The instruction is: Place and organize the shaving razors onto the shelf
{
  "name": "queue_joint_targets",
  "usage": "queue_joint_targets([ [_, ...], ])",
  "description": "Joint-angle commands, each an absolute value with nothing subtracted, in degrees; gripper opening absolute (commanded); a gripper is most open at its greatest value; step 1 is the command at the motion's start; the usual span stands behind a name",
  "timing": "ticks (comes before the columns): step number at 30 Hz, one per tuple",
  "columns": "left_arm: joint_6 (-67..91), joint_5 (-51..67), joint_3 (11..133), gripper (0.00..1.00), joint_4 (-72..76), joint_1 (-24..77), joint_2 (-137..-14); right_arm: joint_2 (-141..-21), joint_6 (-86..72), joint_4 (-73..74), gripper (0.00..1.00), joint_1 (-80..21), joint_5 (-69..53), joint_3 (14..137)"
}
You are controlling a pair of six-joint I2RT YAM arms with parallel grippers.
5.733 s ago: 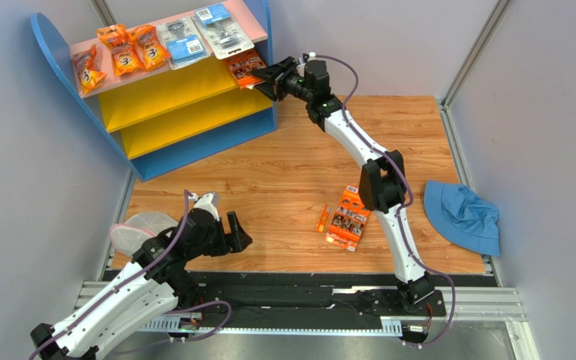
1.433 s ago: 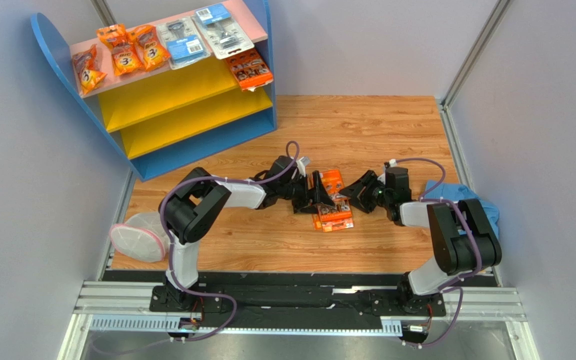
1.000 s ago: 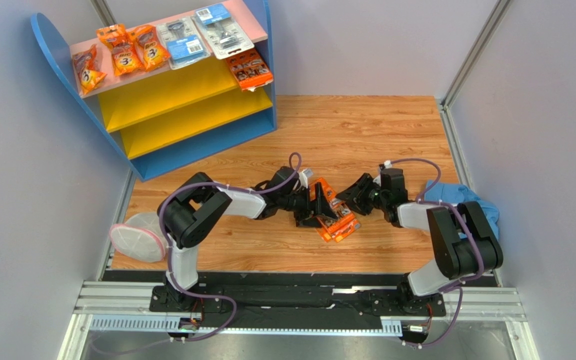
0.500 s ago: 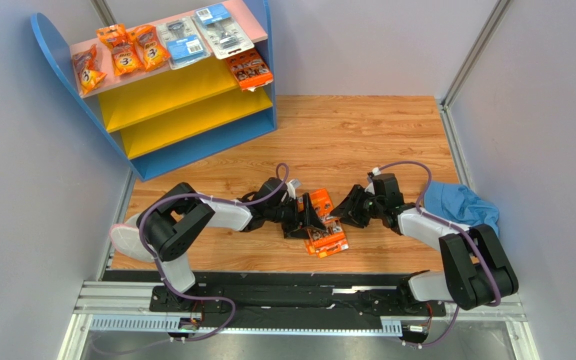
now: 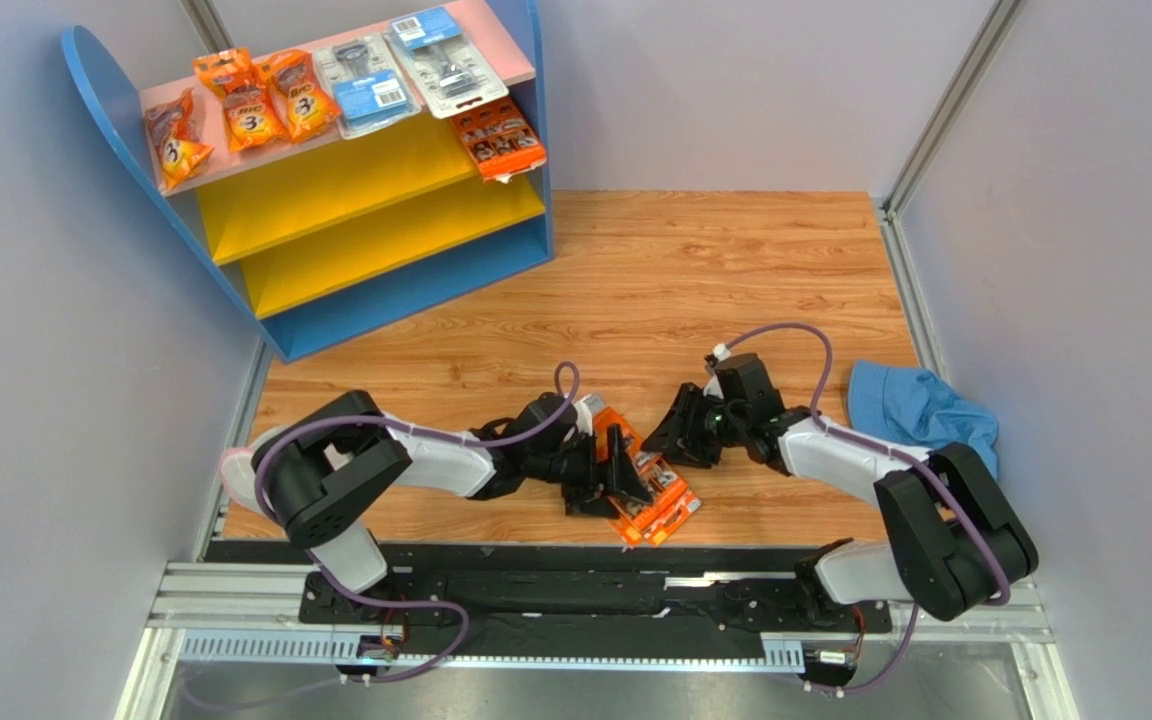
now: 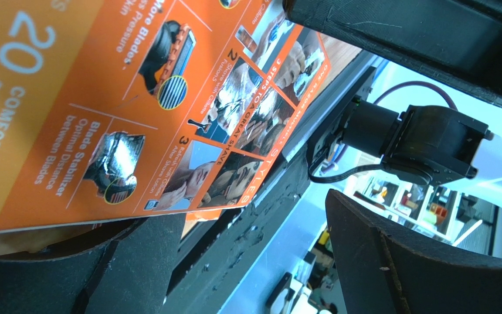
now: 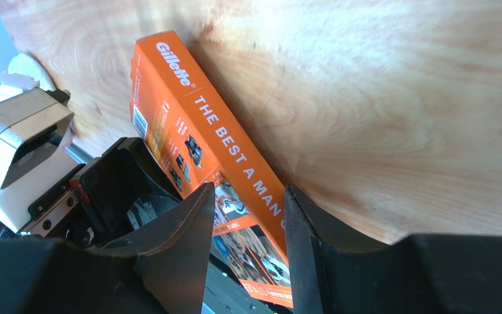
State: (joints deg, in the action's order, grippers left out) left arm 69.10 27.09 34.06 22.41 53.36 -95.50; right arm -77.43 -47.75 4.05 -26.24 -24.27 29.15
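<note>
Overhead; two wrist views near pack [image 7: 195, 124]

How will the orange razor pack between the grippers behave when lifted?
The orange razor pack looks like a thin carton with crisp edges, so probably stiff and light. Its glossy face may slip when pinched. Tilted on edge, it would likely fall flat if nudged.

Shelf [image 5: 525, 165] is upper left, a row of razor packs [image 5: 304, 83] on top of it, one more pack [image 5: 500, 140] on the board [image 5: 357, 173] below. Razor box [image 5: 654, 507] sits lower centre on the table [image 5: 717, 270], cloth [image 5: 920, 417] off right.
</note>
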Motion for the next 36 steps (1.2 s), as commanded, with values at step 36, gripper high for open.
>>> queue_joint_targets([
  [36,59.2,11.4,29.2,0.82,-5.9,47.1,-71.4,-71.2,-48.2,11.8,0.48,-28.4,-30.3,25.1],
])
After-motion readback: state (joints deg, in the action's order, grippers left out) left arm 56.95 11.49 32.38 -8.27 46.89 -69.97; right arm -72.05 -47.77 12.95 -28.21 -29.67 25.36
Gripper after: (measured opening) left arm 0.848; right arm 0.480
